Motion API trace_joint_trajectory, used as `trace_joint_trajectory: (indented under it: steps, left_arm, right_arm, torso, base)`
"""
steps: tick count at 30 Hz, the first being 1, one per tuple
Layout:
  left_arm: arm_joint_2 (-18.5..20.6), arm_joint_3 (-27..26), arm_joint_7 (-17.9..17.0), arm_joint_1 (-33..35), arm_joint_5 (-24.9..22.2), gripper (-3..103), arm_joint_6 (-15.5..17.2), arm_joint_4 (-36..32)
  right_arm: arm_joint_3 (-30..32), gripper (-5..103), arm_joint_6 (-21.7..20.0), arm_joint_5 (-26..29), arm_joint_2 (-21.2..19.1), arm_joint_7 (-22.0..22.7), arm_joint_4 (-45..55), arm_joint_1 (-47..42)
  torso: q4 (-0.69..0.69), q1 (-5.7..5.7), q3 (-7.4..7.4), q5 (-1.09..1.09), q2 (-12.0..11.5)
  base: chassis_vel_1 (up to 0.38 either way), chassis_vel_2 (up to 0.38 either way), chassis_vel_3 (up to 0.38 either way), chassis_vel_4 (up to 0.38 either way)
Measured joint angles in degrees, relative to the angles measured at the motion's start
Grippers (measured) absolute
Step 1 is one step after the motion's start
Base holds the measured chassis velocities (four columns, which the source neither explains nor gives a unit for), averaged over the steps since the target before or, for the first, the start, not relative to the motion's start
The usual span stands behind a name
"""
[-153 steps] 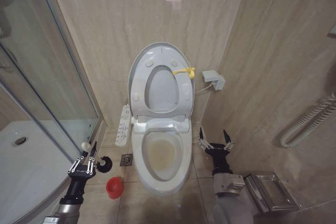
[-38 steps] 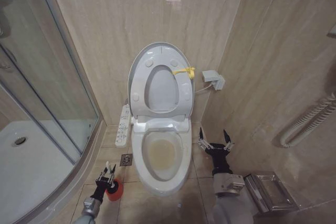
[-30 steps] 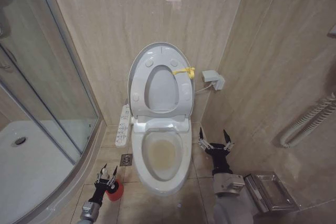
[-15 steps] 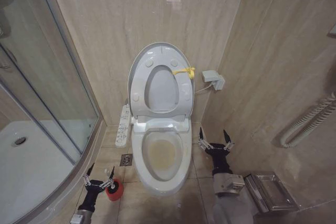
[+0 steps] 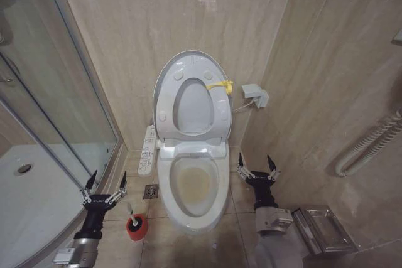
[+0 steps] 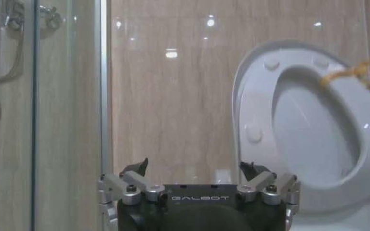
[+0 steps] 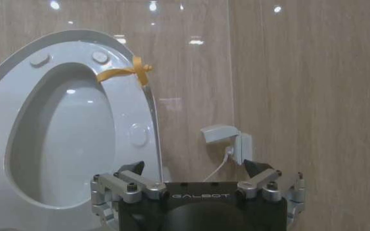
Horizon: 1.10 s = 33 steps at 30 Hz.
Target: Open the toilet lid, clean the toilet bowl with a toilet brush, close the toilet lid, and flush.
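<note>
Toilet lid (image 5: pixel 188 86): upright against the wall at frame centre, yellow tag (image 5: pixel 221 85) on its rim, so the opening step looks done
Toilet bowl (image 5: pixel 193 183): below the lid, lower centre, yellowish-brown stain showing inside; whether it has been scrubbed I cannot tell
Toilet brush (image 5: pixel 134 222): standing in its red holder on the floor, lower left, beside the bowl
Left tool (image 5: pixel 104 185): fingers spread wide and empty, above and left of the brush, clear of it
Right tool (image 5: pixel 257 166): spread wide, holding nothing, parked lower right of the bowl
Progress: lid raised and brush in its holder; closing the lid and flushing are left
</note>
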Motion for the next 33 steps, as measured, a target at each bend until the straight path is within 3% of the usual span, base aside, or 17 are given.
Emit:
trace_joint_trajectory:
  steps: [2, 9, 11, 13, 16, 17, 25, 33]
  left_arm:
    - [-0.8, -0.5, -0.7, 1.1, -1.3, 94, 3.9, -3.9]
    - [-2.0, -1.8, -0.4, 2.1, -2.2, 94, 8.3, -6.3]
    - [-2.3, -1.1, -0.9, 2.9, -2.9, 93, 11.1, -8.3]
    - [-2.6, -0.3, -2.8, 3.7, -3.7, 93, 14.2, -10.7]
    - [-2.8, 0.2, -4.1, 4.1, -3.6, 93, 15.8, -11.9]
    - [-2.8, 0.6, -4.7, 4.3, -3.1, 99, 16.6, -12.5]
    - [-2.4, 1.6, -5.1, 5.5, -1.2, 100, 16.9, -12.6]
    - [-2.0, 0.3, -3.8, 5.5, -0.6, 100, 12.7, -10.2]
  right_arm:
    - [0.0, 100, 0.0, 0.0, 0.0, 0.0, 0.0, 0.0]
    - [0.0, 100, 0.0, 0.0, 0.0, 0.0, 0.0, 0.0]
    - [0.0, 100, 0.0, 0.0, 0.0, 0.0, 0.0, 0.0]
    - [0.0, 100, 0.0, 0.0, 0.0, 0.0, 0.0, 0.0]
    - [0.0, 100, 0.0, 0.0, 0.0, 0.0, 0.0, 0.0]
    - [0.0, 100, 0.0, 0.0, 0.0, 0.0, 0.0, 0.0]
    - [0.0, 100, 0.0, 0.0, 0.0, 0.0, 0.0, 0.0]
    - [0.0, 100, 0.0, 0.0, 0.0, 0.0, 0.0, 0.0]
  torso:
    - [-0.02, 0.00, 0.00, 0.01, 0.0]
    - [-0.01, 0.00, 0.00, -0.01, 0.0]
    - [-0.02, 0.00, 0.00, -0.01, 0.0]
    - [-0.01, 0.00, 0.00, 0.00, 0.0]
    - [-0.01, 0.00, 0.00, 0.00, 0.0]
    - [-0.02, 0.00, 0.00, 0.00, 0.0]
    - [-0.01, 0.00, 0.00, 0.00, 0.0]
    - [-0.02, 0.00, 0.00, 0.00, 0.0]
  base:
    - [0.000, 0.000, 0.000, 0.000]
    - [0.000, 0.000, 0.000, 0.000]
    - [0.000, 0.000, 0.000, 0.000]
    - [0.000, 0.000, 0.000, 0.000]
    - [0.000, 0.000, 0.000, 0.000]
    - [0.000, 0.000, 0.000, 0.000]
    - [0.000, 0.000, 0.000, 0.000]
    - [0.000, 0.000, 0.000, 0.000]
